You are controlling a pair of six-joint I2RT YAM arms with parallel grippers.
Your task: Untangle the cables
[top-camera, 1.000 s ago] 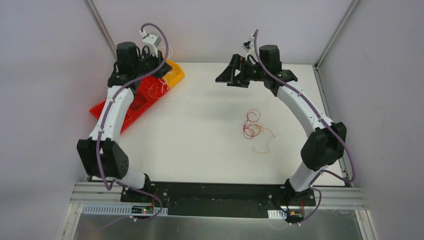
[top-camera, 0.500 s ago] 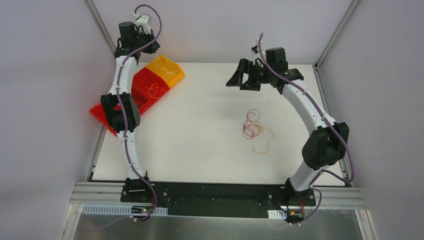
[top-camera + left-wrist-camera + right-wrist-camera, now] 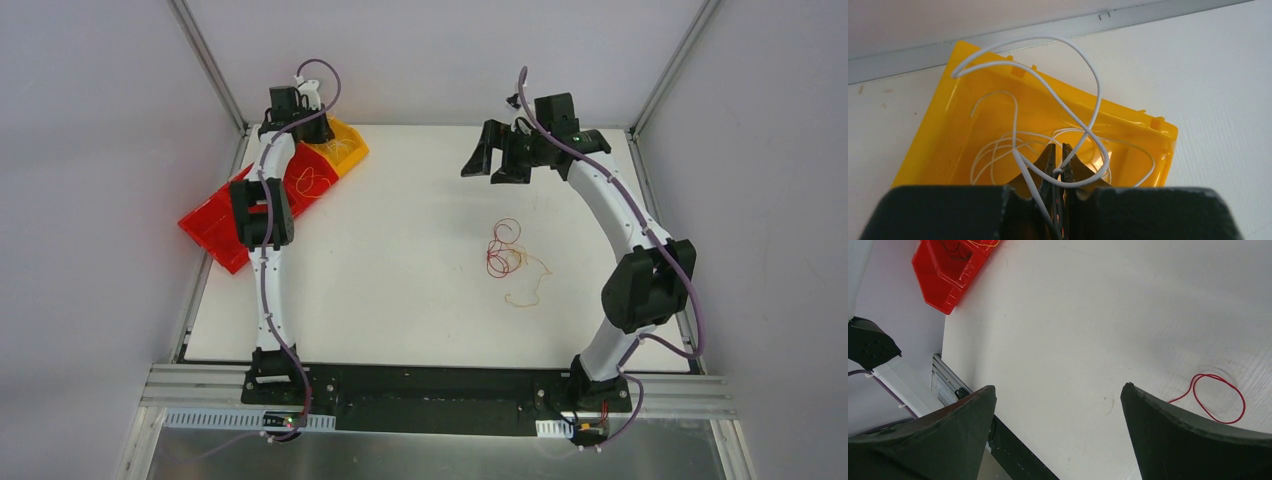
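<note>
Hanging over the yellow bin (image 3: 938, 135) at the table's (image 3: 400, 300) 11 o'clock, left gripper (image 3: 1058, 162), jaws clamped on a white cable (image 3: 1048, 38) arching above more white strands inside. At 1 o'clock, right gripper (image 3: 1058, 386), jaws wide apart, holding nothing. Lying loose toward 3 o'clock, tangle of red and orange cables (image 3: 505, 258). At 9 o'clock, red bin (image 3: 205, 225).
</note>
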